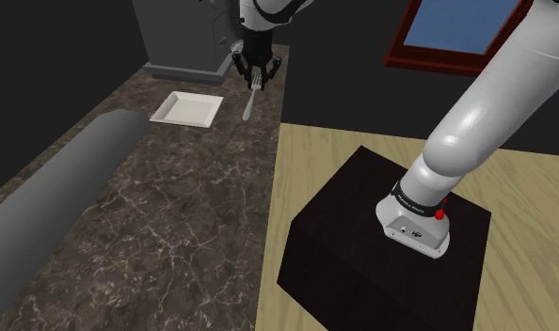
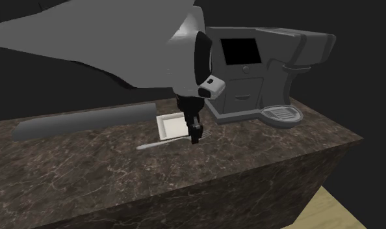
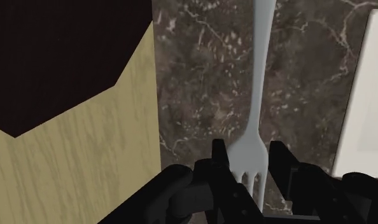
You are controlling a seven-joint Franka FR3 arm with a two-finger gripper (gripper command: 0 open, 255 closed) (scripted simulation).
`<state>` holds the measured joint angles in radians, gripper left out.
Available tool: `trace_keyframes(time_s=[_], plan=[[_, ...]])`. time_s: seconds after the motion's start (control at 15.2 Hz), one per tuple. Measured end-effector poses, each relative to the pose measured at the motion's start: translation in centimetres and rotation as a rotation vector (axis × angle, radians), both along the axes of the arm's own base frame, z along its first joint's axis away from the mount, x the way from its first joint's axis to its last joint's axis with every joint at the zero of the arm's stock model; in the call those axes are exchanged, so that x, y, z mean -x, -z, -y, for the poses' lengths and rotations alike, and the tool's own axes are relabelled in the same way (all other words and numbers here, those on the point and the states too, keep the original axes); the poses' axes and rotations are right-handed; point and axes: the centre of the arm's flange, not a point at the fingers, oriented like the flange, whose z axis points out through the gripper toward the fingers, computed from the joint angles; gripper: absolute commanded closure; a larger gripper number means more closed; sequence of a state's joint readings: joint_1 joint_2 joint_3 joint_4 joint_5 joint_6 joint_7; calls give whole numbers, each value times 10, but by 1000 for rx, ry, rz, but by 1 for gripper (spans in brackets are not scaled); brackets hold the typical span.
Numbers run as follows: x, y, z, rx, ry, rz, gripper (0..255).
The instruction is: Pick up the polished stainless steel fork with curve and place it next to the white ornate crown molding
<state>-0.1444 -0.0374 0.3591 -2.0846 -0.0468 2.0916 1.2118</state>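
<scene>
Fork [image 3: 252,127] – pale silver-grey, plain, faint blue cast. Gripper [image 3: 247,153] all black. Counter [image 1: 174,216] dark brown stone, mottled, thin whitish veins all over. Molding [image 1: 187,108] plain white, at 9 o'clock of the fork in the shoulder view. Machine [image 2: 263,71] mid grey, with a black square screen [image 2: 241,51]. Long roll [image 1: 52,188] flat grey, no pattern. Floor [image 1: 315,150] pale yellow, faint wood-grain streaks. Stand [image 1: 353,226] near-black, brownish tint. Arm [image 1: 494,94] glossy white, dark band [image 1: 414,200] at its base – red dot [image 1: 439,214] at 3 o'clock of the band. Window frame [image 1: 400,52] dark red, pane [image 1: 461,23] blue. Walls [image 1: 61,47] dark grey.
</scene>
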Motion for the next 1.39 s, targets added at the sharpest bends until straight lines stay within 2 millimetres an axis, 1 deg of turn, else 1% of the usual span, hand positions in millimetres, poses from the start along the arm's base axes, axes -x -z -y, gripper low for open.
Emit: trace_keyframes(time_s=[0.07,0.2,0.4,0.73,0.92,1.12,1.39], plan=[[1,0,-11,0,0,0,255],[10,0,-38,1,-1,0,255],[15,1,-77,0,-1,-1,255],[30,-1,-142,0,-1,0,255],[42,-1,-180,1,-1,-1,255],[46,1,-217,0,-1,0,255],[57,-1,-271,0,-1,0,255]])
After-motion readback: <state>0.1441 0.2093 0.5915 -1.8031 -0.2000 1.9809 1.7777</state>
